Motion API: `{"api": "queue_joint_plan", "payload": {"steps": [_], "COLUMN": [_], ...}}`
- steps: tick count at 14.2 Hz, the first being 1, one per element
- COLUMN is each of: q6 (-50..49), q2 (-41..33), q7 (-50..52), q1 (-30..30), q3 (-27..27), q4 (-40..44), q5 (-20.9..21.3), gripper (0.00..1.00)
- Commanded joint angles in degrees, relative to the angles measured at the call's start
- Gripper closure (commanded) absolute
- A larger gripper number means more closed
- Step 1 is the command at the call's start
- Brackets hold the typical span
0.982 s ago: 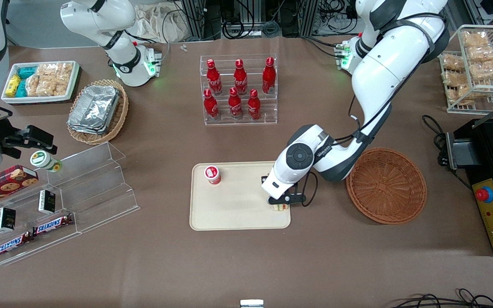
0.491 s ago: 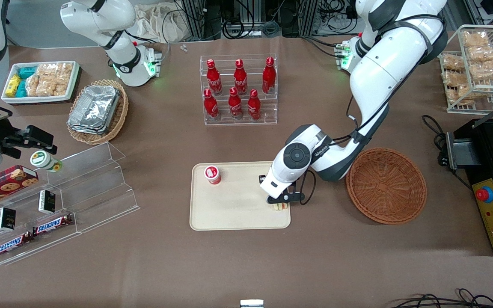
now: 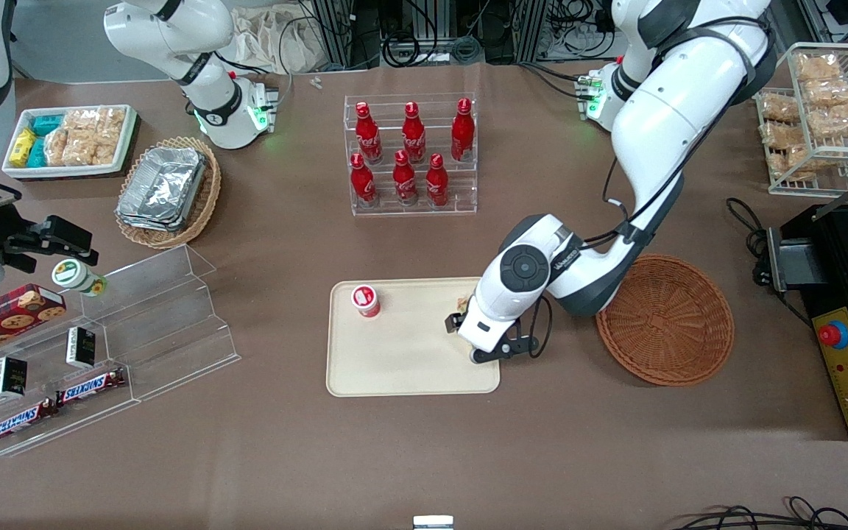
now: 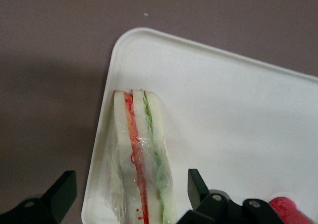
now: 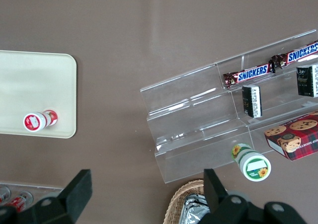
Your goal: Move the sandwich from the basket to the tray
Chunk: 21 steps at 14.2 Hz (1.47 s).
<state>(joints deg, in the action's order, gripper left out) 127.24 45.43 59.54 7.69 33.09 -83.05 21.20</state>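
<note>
My gripper (image 4: 131,194) hung above the tray (image 4: 238,114), by its corner on the basket's side. Fingers (image 4: 62,191) stood wide apart, gripping nothing. Sandwich (image 4: 141,159) lay on the tray directly beneath, between the fingers, touching neither, alongside the tray's rim. Basket (image 3: 665,319) sat apart on the table, toward my arm's end. A red-capped cup (image 3: 366,300) stood on the tray, well clear of my claw.

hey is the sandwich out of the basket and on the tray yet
Yes. The sandwich lies on the tray by a corner, in its wrap. The basket is empty. The gripper hangs above it, jaws open, clear of the bread.
</note>
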Motion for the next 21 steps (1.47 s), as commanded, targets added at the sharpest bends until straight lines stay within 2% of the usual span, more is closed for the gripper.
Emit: {"api": "queue_joint_plan", "payload": {"steps": [1, 4, 8, 10, 14, 17, 20, 21], "q6": [-6.8, -14.7, -15.1, -15.0, -18.8, -22.7, -22.7, -22.5], "q2": [-7.0, -11.8, -19.0, -21.3, -27.0, -31.5, -38.5, -40.1], "q7": [2.8, 2.0, 1.3, -1.3, -16.9, -28.9, -43.5, -46.5], "q1": [-2.1, -3.3, -6.8, -7.4, -7.2, -7.5, -7.4, -7.5], "q3": [0.1, 0.0, 0.0, -2.4, -10.5, -16.1, -22.7, -24.1], "q4": [-1.0, -1.8, -7.9, -9.4, -9.8, -11.1, -17.6, -19.4], "q5": [0.6, 0.5, 0.3, -0.8, -11.9, -17.0, -21.3, -21.5], "gripper": [0.01, 0.01, 0.01, 0.01, 0.01, 0.01, 0.01, 0.01]}}
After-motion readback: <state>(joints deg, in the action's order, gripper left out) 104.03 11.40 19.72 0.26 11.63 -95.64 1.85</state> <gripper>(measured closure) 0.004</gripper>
